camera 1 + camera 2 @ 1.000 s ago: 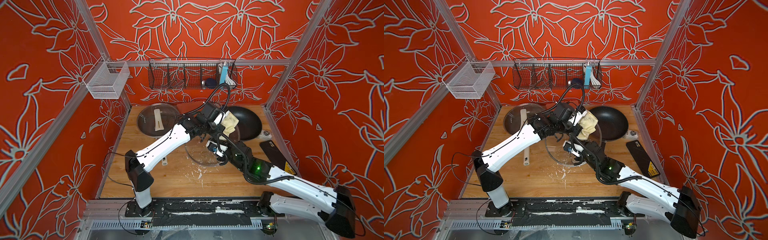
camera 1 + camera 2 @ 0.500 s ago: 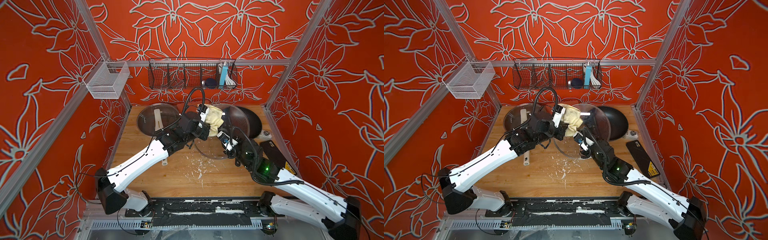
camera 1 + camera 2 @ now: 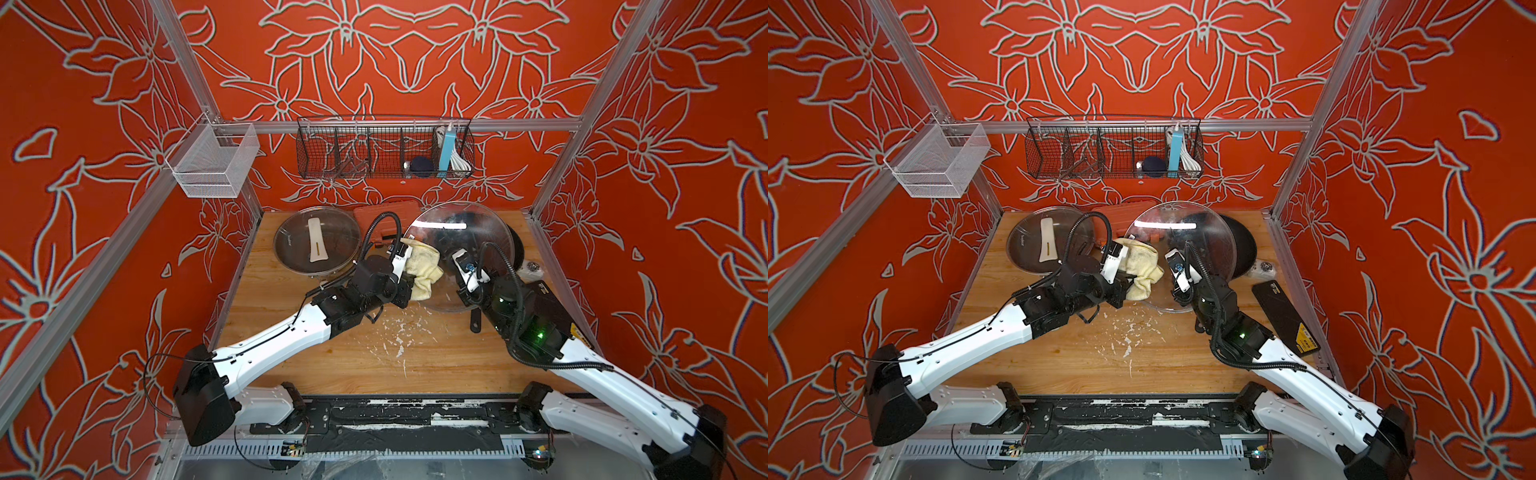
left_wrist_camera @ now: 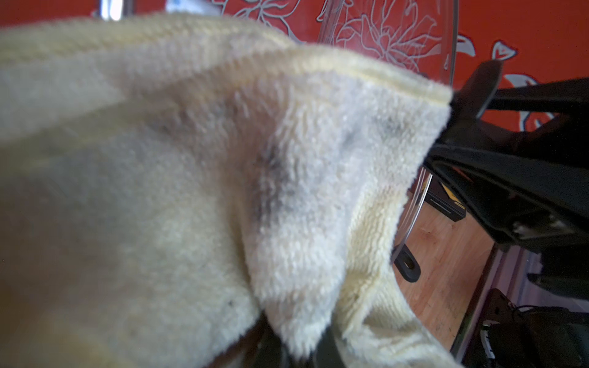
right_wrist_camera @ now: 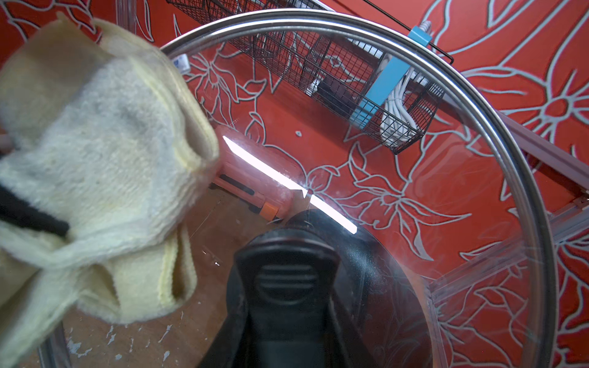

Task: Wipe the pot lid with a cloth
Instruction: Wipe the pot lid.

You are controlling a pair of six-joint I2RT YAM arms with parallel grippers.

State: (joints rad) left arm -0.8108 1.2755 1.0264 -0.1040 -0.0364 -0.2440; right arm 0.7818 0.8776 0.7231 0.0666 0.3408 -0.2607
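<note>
Right wrist view: right pincer (image 5: 287, 296) partly closed around black handle (image 5: 287, 274) of glass pot lid (image 5: 414, 191), lid tilted up above table (image 3: 353, 353); left pincer (image 3: 409, 282) clamped fully on stained cream cloth (image 5: 95, 153), cloth touching lid near rim. Wiping apparently underway; most glass probably unwiped, haze visible.

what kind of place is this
Probably a robot test cell staged as a kitchen: printed walls on an aluminium frame, a lidded pan on a wood table, a wire rack.
</note>
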